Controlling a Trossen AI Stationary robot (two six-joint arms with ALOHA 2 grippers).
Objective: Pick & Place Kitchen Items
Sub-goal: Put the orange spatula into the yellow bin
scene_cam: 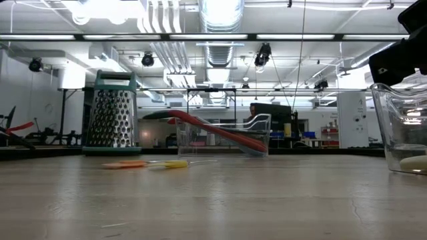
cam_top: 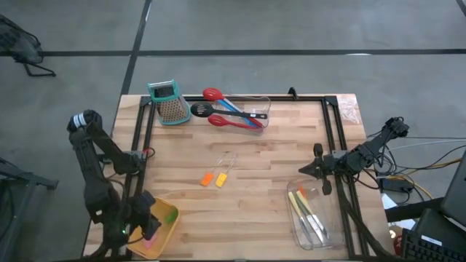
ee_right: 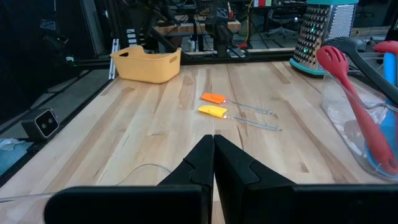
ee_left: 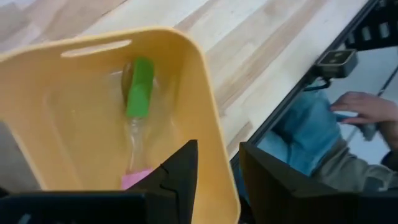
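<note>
High view, left to right: left gripper (cam_top: 148, 227) at 7 o'clock, fingers parted astride the rim of the yellow bin (cam_top: 169, 218), which holds a green-handled tool (ee_left: 139, 87) and a pink piece (ee_left: 135, 180). Grater (cam_top: 170, 102) at 11 o'clock; beside it a clear bin (cam_top: 256, 109) with red spoons (cam_top: 213, 94) and black ladle (cam_top: 201, 110). Orange-handled tool (cam_top: 207, 178) and yellow-handled tool (cam_top: 221, 179) lie at centre. Right gripper (cam_top: 307, 170), fingers closed and empty, hovers at 4 o'clock above a second clear bin (cam_top: 320, 231).
</note>
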